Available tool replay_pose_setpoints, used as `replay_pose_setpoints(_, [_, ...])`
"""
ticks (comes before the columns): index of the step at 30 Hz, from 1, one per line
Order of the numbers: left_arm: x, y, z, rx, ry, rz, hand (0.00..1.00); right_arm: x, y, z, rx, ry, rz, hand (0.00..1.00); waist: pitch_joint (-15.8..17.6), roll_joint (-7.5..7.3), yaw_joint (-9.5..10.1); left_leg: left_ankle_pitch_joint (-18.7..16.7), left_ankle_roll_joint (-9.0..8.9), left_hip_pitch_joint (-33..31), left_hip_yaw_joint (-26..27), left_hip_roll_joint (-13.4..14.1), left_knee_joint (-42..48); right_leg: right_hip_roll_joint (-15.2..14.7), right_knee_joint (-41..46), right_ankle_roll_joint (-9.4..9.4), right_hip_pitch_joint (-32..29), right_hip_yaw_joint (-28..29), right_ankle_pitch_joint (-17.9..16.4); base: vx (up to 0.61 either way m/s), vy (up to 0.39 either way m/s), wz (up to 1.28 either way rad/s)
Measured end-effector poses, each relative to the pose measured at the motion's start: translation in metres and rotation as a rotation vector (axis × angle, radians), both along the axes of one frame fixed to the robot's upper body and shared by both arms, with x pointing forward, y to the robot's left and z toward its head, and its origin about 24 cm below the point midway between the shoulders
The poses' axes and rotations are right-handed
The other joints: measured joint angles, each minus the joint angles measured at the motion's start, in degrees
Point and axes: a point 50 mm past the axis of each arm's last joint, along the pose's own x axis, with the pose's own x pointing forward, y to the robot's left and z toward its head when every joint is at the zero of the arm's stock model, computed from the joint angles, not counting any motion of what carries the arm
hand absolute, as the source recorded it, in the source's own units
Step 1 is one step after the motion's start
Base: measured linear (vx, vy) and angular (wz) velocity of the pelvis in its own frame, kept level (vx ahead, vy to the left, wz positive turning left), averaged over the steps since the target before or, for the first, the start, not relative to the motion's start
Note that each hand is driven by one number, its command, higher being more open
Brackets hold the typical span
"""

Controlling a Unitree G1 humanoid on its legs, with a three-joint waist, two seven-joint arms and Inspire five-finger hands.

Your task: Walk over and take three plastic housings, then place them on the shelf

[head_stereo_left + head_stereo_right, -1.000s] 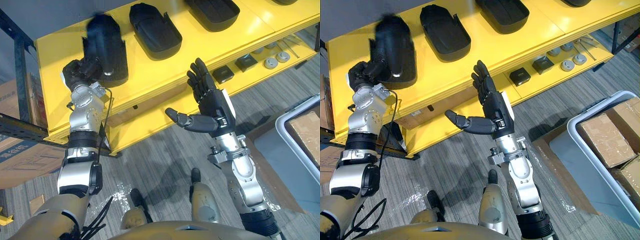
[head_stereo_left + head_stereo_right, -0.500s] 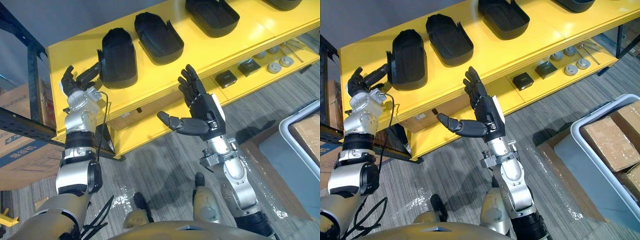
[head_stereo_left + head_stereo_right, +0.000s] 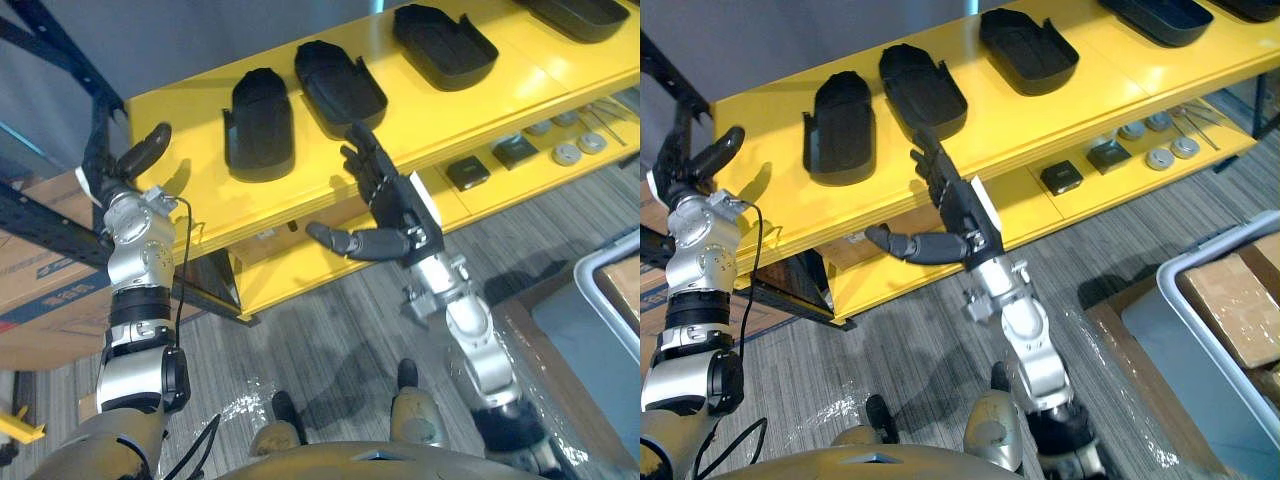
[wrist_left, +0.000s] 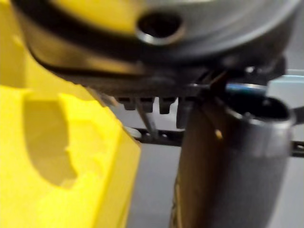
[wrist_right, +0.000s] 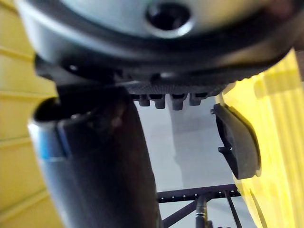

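Shelf [image 3: 190, 110]: bright yellow on both tiers, plain. Shelf frame [image 3: 40, 215]: dark blue-black.
Plastic housings [image 3: 259, 125]: matte black, no pattern.
Left hand [image 3: 695, 165] and right hand [image 3: 395, 205]: black, and the right has a white panel on its back.
Lower tier: black square blocks [image 3: 467, 172] and silver-grey round discs [image 3: 567, 153].
Floor [image 3: 330, 340]: grey, with a fine streaked plank pattern.
Bin [image 3: 1220, 235]: pale grey rim. Cardboard box [image 3: 1235, 315]: brown.
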Motion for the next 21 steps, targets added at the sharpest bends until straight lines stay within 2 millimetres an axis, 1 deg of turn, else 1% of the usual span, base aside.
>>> replay_pose_setpoints(1, [-0.006,-0.011,0.005,0.052,-0.045,-0.089,1.00,0.009,-0.004,0.003,-0.008,0.002,-0.029,1.00,-0.94,0.14,0.81,0.00,0.00,-0.06,-0.71,-0.01,0.00,-0.07,-0.42,0.05,0.57,-0.55,0.06,0.03,0.006,0.30])
replay_pose_setpoints(2, [-0.013,-0.024,0.009,0.089,-0.088,-0.185,1.00,0.016,-0.008,0.005,-0.008,0.005,-0.063,1.00,-1.57,0.28,1.22,0.00,-0.01,0.02,-1.43,-0.03,0.01,-0.20,-1.05,0.09,1.73,-1.68,0.11,0.04,0.007,0.34])
replay_pose_setpoints(3, [-0.018,-0.029,0.010,0.104,-0.106,-0.230,1.00,0.020,-0.009,0.006,-0.007,0.010,-0.080,1.00,-1.90,0.32,1.29,0.00,0.00,0.02,-1.95,-0.05,0.01,-0.28,-1.13,0.09,2.11,-2.17,0.11,0.03,0.010,0.37])
replay_pose_setpoints(5, [-0.036,-0.050,0.006,0.157,-0.145,-0.420,1.00,0.035,-0.018,0.013,-0.022,0.015,-0.159,1.00,-2.74,0.57,2.58,-0.01,-0.01,0.10,-3.54,-0.17,0.32,-0.55,-1.84,0.18,3.90,-3.70,0.16,0.03,0.008,0.36])
replay_pose_setpoints(6, [-0.042,-0.057,0.002,0.168,-0.149,-0.481,1.00,0.039,-0.021,0.018,-0.035,0.002,-0.186,1.00,-2.84,0.71,3.17,-0.01,-0.01,0.09,-4.14,-0.16,0.43,-0.60,-1.96,0.18,4.46,-4.52,0.16,0.01,0.000,0.34])
replay_pose_setpoints(8, [-0.052,-0.064,-0.012,0.158,-0.133,-0.562,1.00,0.046,-0.026,0.028,-0.055,-0.020,-0.219,1.00,-3.01,0.96,4.22,0.00,-0.01,0.11,-4.99,-0.08,0.54,-0.61,-2.10,0.19,5.28,-5.49,0.16,-0.01,-0.007,0.26])
replay_pose_setpoints(9, [-0.056,-0.065,-0.024,0.124,-0.107,-0.602,1.00,0.050,-0.026,0.035,-0.070,-0.038,-0.242,1.00,-3.09,1.08,4.72,0.00,-0.01,0.10,-5.75,-0.08,0.57,-0.62,-2.57,0.19,6.07,-6.28,0.16,-0.03,-0.010,0.25])
replay_pose_setpoints(11, [-0.063,-0.066,-0.041,0.094,-0.053,-0.649,1.00,0.057,-0.027,0.043,-0.071,-0.047,-0.268,1.00,-3.16,1.11,5.57,0.00,0.00,0.20,-6.60,-0.07,0.58,-0.62,-2.79,0.21,6.92,-7.17,0.17,-0.04,-0.009,0.28])
replay_pose_setpoints(12, [-0.069,-0.067,-0.052,0.081,-0.017,-0.687,1.00,0.064,-0.027,0.047,-0.078,-0.033,-0.286,1.00,-3.18,1.11,5.96,0.08,0.10,0.13,-7.36,-0.07,0.56,-0.68,-2.83,0.22,7.60,-8.16,0.17,-0.04,-0.004,0.26])
replay_pose_setpoints(13, [-0.070,-0.067,-0.054,0.078,-0.011,-0.696,1.00,0.065,-0.027,0.047,-0.081,-0.027,-0.290,1.00,-3.18,1.11,6.09,0.13,0.15,0.13,-7.48,-0.07,0.54,-0.69,-2.83,0.22,7.74,-8.34,0.17,-0.05,-0.004,0.26])
replay_pose_setpoints(15, [-0.077,-0.071,-0.065,0.035,0.000,-0.761,1.00,0.076,-0.031,0.048,-0.104,0.019,-0.325,1.00,-3.34,1.22,7.74,0.26,0.27,-0.19,-8.43,-0.09,0.52,-0.79,-2.78,0.22,8.13,-9.27,0.16,-0.05,-0.002,0.21])
replay_pose_setpoints(16, [-0.079,-0.073,-0.067,0.027,-0.001,-0.769,1.00,0.079,-0.032,0.047,-0.106,0.034,-0.335,1.00,-3.38,1.25,8.02,0.44,0.29,-0.35,-8.85,-0.12,0.51,-0.85,-2.75,0.22,8.29,-9.68,0.16,-0.05,-0.004,0.27])
replay_pose_setpoints(17, [-0.082,-0.076,-0.070,0.010,-0.008,-0.789,1.00,0.083,-0.034,0.044,-0.110,0.062,-0.354,1.00,-3.40,1.27,8.80,0.63,0.32,-0.55,-9.42,-0.13,0.52,-0.89,-2.74,0.22,8.57,-10.32,0.15,-0.05,-0.010,0.31])
replay_pose_setpoints(19, [-0.091,-0.081,-0.071,0.005,-0.031,-0.811,1.00,0.089,-0.035,0.040,-0.124,0.107,-0.369,1.00,-3.41,1.26,9.31,1.04,0.31,-0.98,-10.44,-0.16,0.42,-0.95,-2.68,0.18,8.91,-11.44,0.11,-0.04,-0.008,0.26])
replay_pose_setpoints(20, [-0.097,-0.086,-0.072,0.007,-0.047,-0.834,1.00,0.090,-0.038,0.036,-0.130,0.129,-0.386,1.00,-3.41,1.26,10.33,1.19,0.30,-0.97,-10.60,-0.16,0.42,-0.98,-2.62,0.17,9.03,-11.64,0.10,-0.01,-0.001,0.12])
replay_pose_setpoints(21, [-0.100,-0.089,-0.072,0.007,-0.054,-0.845,1.00,0.091,-0.040,0.033,-0.129,0.142,-0.398,1.00,-3.42,1.26,10.60,1.25,0.30,-0.98,-10.84,-0.19,0.42,-1.01,-2.62,0.18,9.22,-11.86,0.10,-0.01,-0.005,0.20])
